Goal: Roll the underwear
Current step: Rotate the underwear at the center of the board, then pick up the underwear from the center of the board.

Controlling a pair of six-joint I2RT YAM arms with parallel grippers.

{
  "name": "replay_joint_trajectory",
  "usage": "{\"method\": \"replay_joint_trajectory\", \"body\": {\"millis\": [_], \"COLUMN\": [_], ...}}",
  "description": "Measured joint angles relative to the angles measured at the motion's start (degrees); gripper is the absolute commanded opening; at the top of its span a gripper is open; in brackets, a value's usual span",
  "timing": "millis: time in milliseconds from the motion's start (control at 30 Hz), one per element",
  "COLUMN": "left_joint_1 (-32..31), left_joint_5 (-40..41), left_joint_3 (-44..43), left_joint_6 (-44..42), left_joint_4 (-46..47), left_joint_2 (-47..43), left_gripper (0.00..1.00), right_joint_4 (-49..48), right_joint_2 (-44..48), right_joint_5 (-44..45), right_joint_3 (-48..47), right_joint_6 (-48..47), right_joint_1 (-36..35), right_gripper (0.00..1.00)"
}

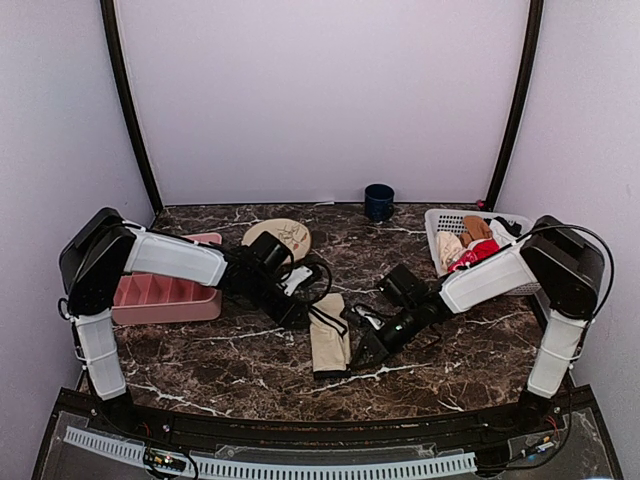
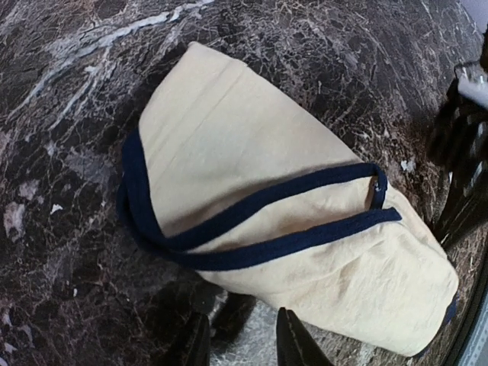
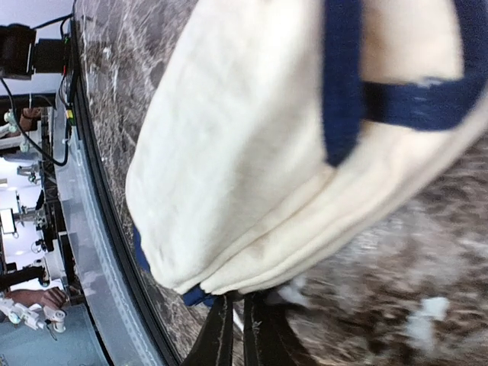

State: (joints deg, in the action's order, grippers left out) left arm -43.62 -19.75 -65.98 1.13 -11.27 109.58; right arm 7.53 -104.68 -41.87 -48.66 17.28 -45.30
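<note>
The underwear (image 1: 330,340) lies folded into a long cream strip with dark trim at the middle of the marble table. In the left wrist view it (image 2: 267,191) fills the frame, its trim looping across. My left gripper (image 1: 300,312) is at its far left side, open and empty, with its fingertips (image 2: 293,343) just short of the fabric edge. My right gripper (image 1: 362,350) is at the strip's near right corner. In the right wrist view its jaws (image 3: 238,328) are closed to a thin gap, pinching the lower edge of the underwear (image 3: 252,152).
A pink divided tray (image 1: 165,295) sits at the left under my left arm. A round beige plate (image 1: 280,237) lies behind it, and a dark blue mug (image 1: 378,202) stands at the back. A white basket (image 1: 445,222) holding red and beige garments is at the right. The table's front edge (image 3: 99,229) is close to the underwear.
</note>
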Motion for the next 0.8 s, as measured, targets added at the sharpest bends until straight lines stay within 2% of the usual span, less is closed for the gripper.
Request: {"method": "replay_joint_trajectory", "body": {"millis": [133, 233, 300, 433, 500, 633, 800], "left_joint_1": [0.0, 0.0, -0.28, -4.55, -7.58, -12.35, -16.11], "left_joint_5": [-1.44, -2.69, -3.28, -2.45, -1.42, 1.62, 5.38], "left_joint_3": [2.69, 9.6, 13.73, 21.9, 25.03, 26.97, 26.38], "left_joint_6": [-0.79, -0.92, -1.44, -3.74, -5.16, -7.63, -11.04], "left_joint_4": [1.66, 3.87, 5.18, 10.62, 13.27, 16.2, 19.78], "left_joint_2": [-2.73, -10.34, -16.09, -26.84, -30.01, -30.58, -26.29], "left_gripper": [0.41, 0.45, 0.51, 0.65, 0.65, 0.66, 0.65], "right_joint_4": [-2.08, -0.02, 1.49, 3.08, 2.64, 0.13, -2.1], "right_joint_2": [0.81, 2.93, 4.98, 9.11, 8.76, 4.9, -2.64], "right_joint_5": [-0.13, 1.79, 2.54, 2.62, 1.51, -1.6, -4.76], "right_joint_3": [1.11, 1.16, 1.16, -0.37, -3.08, -8.57, -11.5], "right_joint_6": [3.17, 3.3, 3.08, 3.28, 3.89, 4.87, 5.11], "right_joint_1": [-3.37, -2.89, -2.12, -0.74, -0.57, -0.94, -2.54], "right_gripper": [0.11, 0.17, 0.22, 0.24, 0.23, 0.21, 0.17]}}
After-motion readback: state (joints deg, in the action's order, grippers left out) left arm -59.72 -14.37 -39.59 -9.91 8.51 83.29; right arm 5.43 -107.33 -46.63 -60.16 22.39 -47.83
